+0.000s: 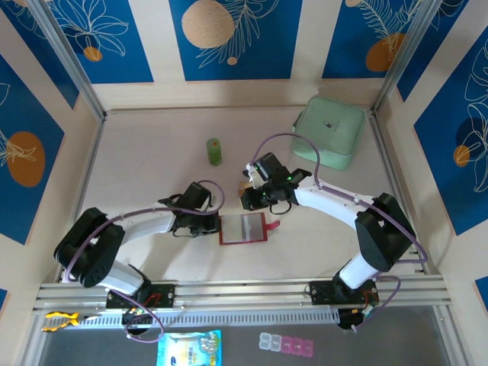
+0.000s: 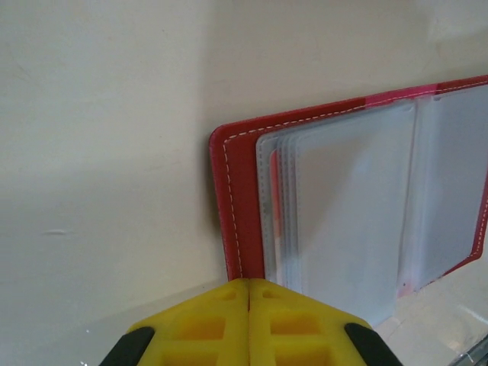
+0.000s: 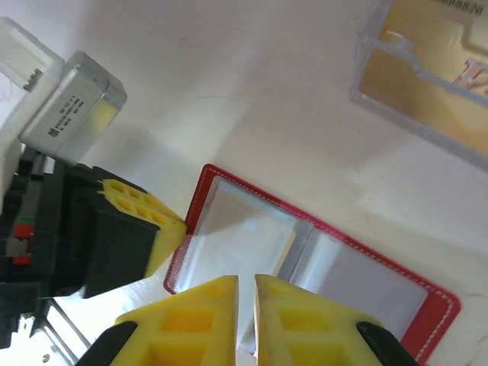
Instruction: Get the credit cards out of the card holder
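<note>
Top external: the holder (image 1: 243, 228) lies open and flat on the desk (image 1: 152, 152), close to the front edge and between the two arms. Its tab (image 1: 274, 225) sticks out on the right.
Left end effector (image 1: 211, 226): low on the desk, at the holder's left edge.
Right end effector (image 1: 246, 203): just behind the holder's far edge, pointing down toward it.
Left wrist: the left fingers (image 2: 206, 328) are pressed together with no gap, and their tips meet right at the left edge of the red cover. Whether they nip the cover or only touch it, I cannot tell.
Pockets (image 2: 351, 206): greyish clear sleeves, stacked and fanned a little at their left edges. A reddish strip shows behind them — card or cover, I cannot tell.
Right wrist: the right fingers (image 3: 191, 320) are all but closed, with a thin slit between them and nothing seen in it. They are over the open pockets; whether they touch them I cannot tell.
Left tip, right wrist view: yellow, touching the holder's left edge.
Box (image 3: 415, 126): clear plastic, on the desk beyond the holder and apart from it.
Card (image 3: 435, 84): orange-yellow, lying inside the box.
Pouch (image 1: 329, 131): mint-green, at the far right of the desk — well apart from the holder.
Cylinder (image 1: 214, 151): small, green, upright, beyond the arms.
</note>
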Controlling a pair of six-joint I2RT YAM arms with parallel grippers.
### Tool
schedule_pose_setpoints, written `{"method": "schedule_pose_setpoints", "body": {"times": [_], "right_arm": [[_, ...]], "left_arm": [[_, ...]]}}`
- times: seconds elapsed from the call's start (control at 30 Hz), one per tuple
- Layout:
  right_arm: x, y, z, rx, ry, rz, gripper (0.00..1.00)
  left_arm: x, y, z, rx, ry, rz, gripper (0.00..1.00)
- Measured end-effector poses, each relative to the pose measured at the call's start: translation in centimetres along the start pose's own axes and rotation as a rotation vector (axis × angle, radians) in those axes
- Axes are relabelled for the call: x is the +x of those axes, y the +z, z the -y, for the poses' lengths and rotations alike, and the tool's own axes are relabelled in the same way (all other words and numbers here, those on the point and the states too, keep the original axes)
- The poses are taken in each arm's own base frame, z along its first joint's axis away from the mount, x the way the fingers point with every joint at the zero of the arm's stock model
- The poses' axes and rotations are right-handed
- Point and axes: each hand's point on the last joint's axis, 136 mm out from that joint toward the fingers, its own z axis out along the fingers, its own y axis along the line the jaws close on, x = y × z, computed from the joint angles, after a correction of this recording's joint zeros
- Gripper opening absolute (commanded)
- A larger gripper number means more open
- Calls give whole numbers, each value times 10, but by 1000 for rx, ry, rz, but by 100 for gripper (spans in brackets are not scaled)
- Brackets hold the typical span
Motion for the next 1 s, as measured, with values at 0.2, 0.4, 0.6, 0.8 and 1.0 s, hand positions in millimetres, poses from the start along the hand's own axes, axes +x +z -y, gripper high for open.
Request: {"method": "schedule_pose_setpoints", "body": {"times": [0.2, 0.4, 0.6, 0.8, 1.0], "right_arm": [[13, 4, 4, 7, 138, -28, 20], [20, 14, -4, -66, 235, -54, 35], [39, 37, -8, -129, 312, -126, 38], [43, 51, -17, -177, 339, -160, 39], [51, 65, -17, -185, 361, -200, 39]], "left_arm": [[1, 1, 0, -1, 2, -2, 6], [2, 4, -3, -11, 0, -12, 6], [2, 4, -3, -14, 2, -10, 6], [2, 4, -4, -17, 2, -8, 6], [0, 3, -5, -32, 12, -3, 7]]}}
